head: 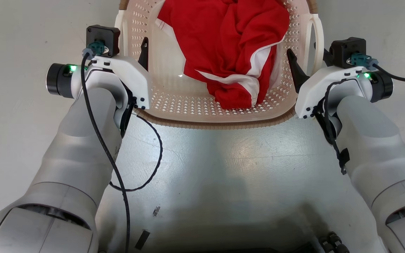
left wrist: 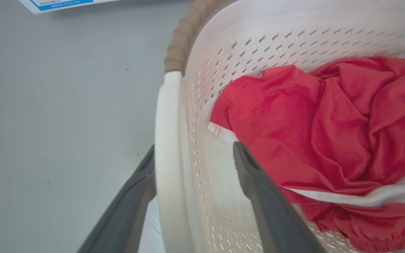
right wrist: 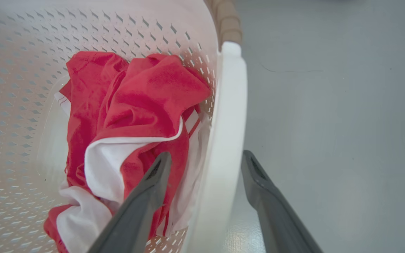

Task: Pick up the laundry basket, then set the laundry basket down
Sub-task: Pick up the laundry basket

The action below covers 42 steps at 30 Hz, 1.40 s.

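A small cream-white perforated plastic laundry basket (head: pixel 188 102) with a brown woven-look rim stands at the robot's 12 o'clock, grey floor (head: pixel 12 147) around it and a crumpled red-and-white garment (head: pixel 230 42) inside. At the basket's 9 o'clock the left gripper (left wrist: pixel 194 149) straddles a white loop handle (left wrist: pixel 165 140), fingers apart. At 3 o'clock the right gripper (right wrist: pixel 206 155) likewise brackets the other handle (right wrist: pixel 227 123), unclamped.
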Available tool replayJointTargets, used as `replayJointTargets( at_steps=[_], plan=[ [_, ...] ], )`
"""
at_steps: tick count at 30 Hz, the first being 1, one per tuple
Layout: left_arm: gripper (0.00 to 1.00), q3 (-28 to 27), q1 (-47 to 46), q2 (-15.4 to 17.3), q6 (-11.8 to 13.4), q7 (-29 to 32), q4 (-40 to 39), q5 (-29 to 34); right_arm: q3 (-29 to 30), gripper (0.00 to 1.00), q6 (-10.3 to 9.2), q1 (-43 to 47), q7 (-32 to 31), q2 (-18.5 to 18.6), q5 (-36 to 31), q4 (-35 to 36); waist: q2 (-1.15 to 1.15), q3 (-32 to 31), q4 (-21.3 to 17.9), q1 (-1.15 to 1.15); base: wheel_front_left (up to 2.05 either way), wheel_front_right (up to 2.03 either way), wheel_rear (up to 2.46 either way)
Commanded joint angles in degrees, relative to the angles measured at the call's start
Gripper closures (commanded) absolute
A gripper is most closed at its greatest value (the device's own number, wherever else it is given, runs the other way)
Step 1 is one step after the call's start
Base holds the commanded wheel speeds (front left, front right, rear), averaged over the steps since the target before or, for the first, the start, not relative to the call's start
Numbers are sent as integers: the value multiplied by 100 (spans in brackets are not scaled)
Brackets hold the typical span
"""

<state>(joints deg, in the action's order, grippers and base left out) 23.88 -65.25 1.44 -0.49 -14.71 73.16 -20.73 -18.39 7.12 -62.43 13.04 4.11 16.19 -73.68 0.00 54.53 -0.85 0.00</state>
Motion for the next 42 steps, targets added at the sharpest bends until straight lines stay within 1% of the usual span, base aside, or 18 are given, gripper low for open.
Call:
replayJointTargets(
  at_steps=[1, 2, 6, 7, 9, 10, 11, 12, 13, 15, 19, 23, 28, 30, 35, 42],
  plan=[
    [0, -59, 27, 143, 60, -29, -22, -31, -42, 0, 36, 177, -10, -124, 57, -4, 0, 1, 0, 0, 0, 0, 0],
    [2, -52, 27, 143, 60, -29, -16, -33, -39, 0, 36, 178, -11, -124, 57, -7, 0, 3, -1, 0, 0, 0, 0],
    [1, -28, 21, 146, 62, -29, -1, -35, -37, 0, 36, 176, -11, -124, 67, -14, 0, 20, -4, 0, 0, 0, 0],
    [4, -20, 17, 146, 62, -29, 2, -34, -37, 0, 36, 173, -10, -124, 70, -16, 0, 25, -3, 0, 0, 0, 0],
    [4, -7, 12, 146, 61, -29, 7, -37, -54, 0, 36, 172, 7, -124, 73, -17, 0, 33, 4, 0, 0, 0, 0],
    [4, -2, 12, 146, 62, -29, 8, -39, -64, 21, 36, 170, 21, -124, 76, -18, 0, 34, 7, 0, 0, 0, 0],
    [4, 7, 17, 146, 75, -29, 11, -36, -97, 100, 36, 180, 21, -124, 77, -18, 0, 29, 12, 0, 0, 0, 0],
    [4, 45, 18, 146, 94, -29, 13, -2, -106, 100, 36, 181, 43, -124, 90, -17, 0, 24, 10, 0, 0, 0, 0],
    [100, 85, 30, 146, 99, -17, 21, 25, -105, 100, 36, 185, 61, -124, 106, -17, 0, 14, 10, 0, 0, 0, 0],
    [100, 106, 52, 148, 20, -9, 31, 9, -136, 100, 36, 210, 59, -124, 122, -18, 0, -11, 14, 0, 0, 0, 0],
    [100, 131, 136, 149, 37, -13, 46, -15, -174, 100, 36, 293, 39, -124, 173, -21, 0, -121, 33, 0, 0, 0, 0],
    [100, 145, 273, 147, 52, -13, 58, -70, -279, 100, 36, 411, -112, -124, 271, -23, 0, -273, 23, 0, 0, 0, 0],
    [100, 163, 523, 147, 63, 54, 70, -137, -557, 100, 36, 656, -332, -124, 440, 14, 0, -586, -15, 0, 0, 0, 0],
    [100, 191, 619, 156, 113, 107, 73, -132, -688, 100, 36, 781, -441, -124, 517, 62, 0, -732, -37, 0, 0, 0, 0],
    [100, 233, 1010, 188, 203, 208, 77, -161, -1035, 100, 36, 1219, -770, -124, 807, 252, 0, -1279, -162, 0, 0, 0, 0],
    [100, 284, 1734, 229, 271, 376, 78, -230, -1608, 100, 36, 1960, -1322, -124, 1375, 599, 0, -2279, -426, 0, 0, 0, 0]
  ],
)
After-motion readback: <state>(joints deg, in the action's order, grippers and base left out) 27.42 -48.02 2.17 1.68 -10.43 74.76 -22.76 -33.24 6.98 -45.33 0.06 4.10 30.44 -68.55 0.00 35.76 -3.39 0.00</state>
